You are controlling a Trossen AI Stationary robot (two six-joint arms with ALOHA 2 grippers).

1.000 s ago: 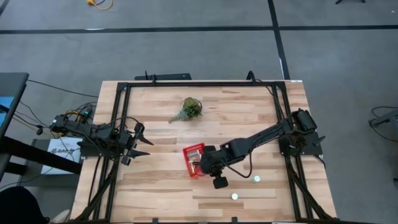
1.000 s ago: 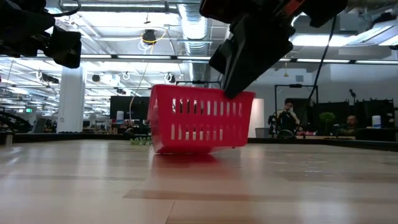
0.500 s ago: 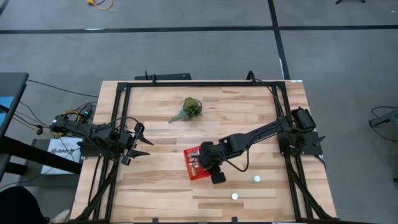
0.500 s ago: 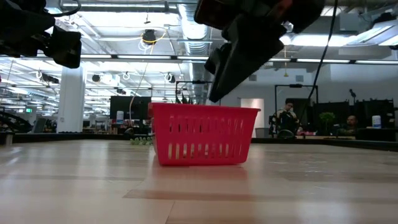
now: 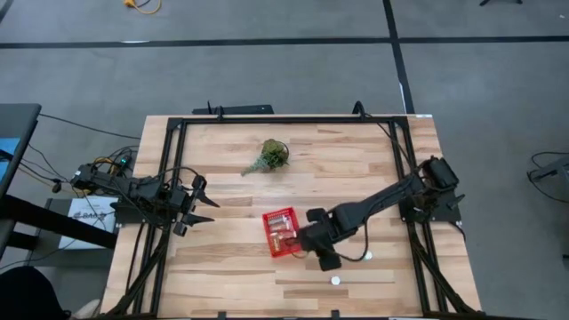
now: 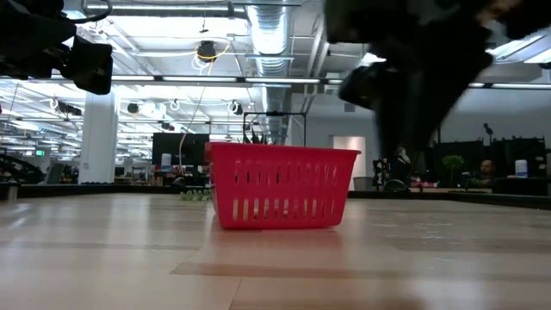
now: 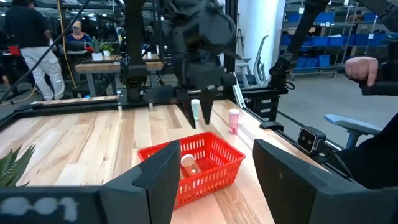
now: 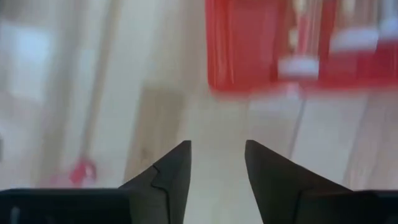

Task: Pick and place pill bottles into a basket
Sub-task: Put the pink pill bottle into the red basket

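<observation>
Two pill bottles (image 5: 351,268) lie on the pale wood bench (image 5: 222,276) w/ red basket (image 5: 280,231) mid-bench, right hand (image 5: 307,240) beside it, fingers apart, empty; left hand (image 5: 206,210) apart at bench edge; grey floor around.

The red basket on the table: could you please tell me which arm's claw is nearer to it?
The right. The right claw hangs open just beside the red basket, on its right in the high view. The left claw waits open farther off, near the table's left edge.
</observation>
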